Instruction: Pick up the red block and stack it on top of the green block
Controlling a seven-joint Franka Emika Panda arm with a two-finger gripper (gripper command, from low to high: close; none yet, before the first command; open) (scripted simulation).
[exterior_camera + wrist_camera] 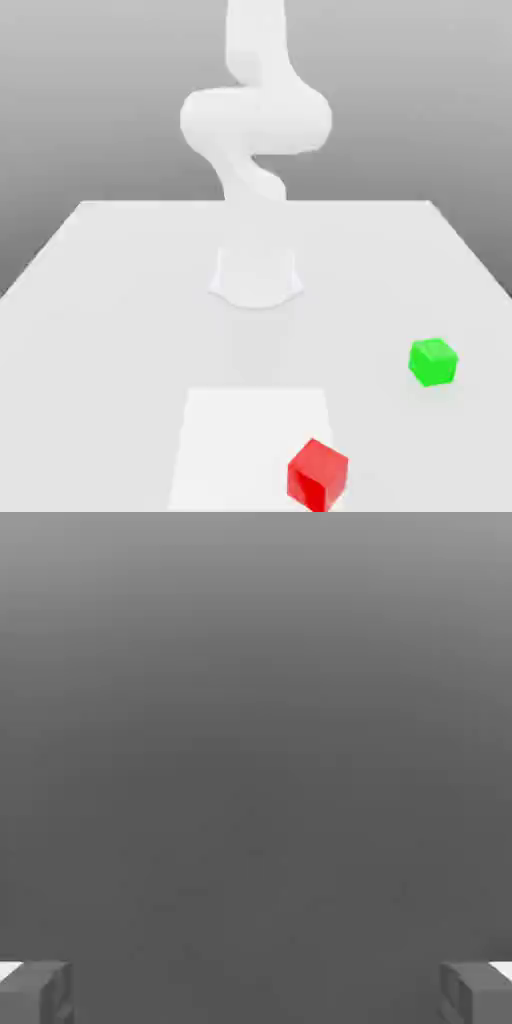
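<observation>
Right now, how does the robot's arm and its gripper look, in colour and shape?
The arm is plain white, made of thick rounded segments on a round white base. No cables or markings show. In the hand view, the gripper has two blocky grey fingertips with white parts at their outer edges.

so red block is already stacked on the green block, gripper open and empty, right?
Not stacked. In the exterior view the red block sits on the table apart from the green block, nearer the camera. The rest holds: the hand view shows the gripper open and empty.
</observation>
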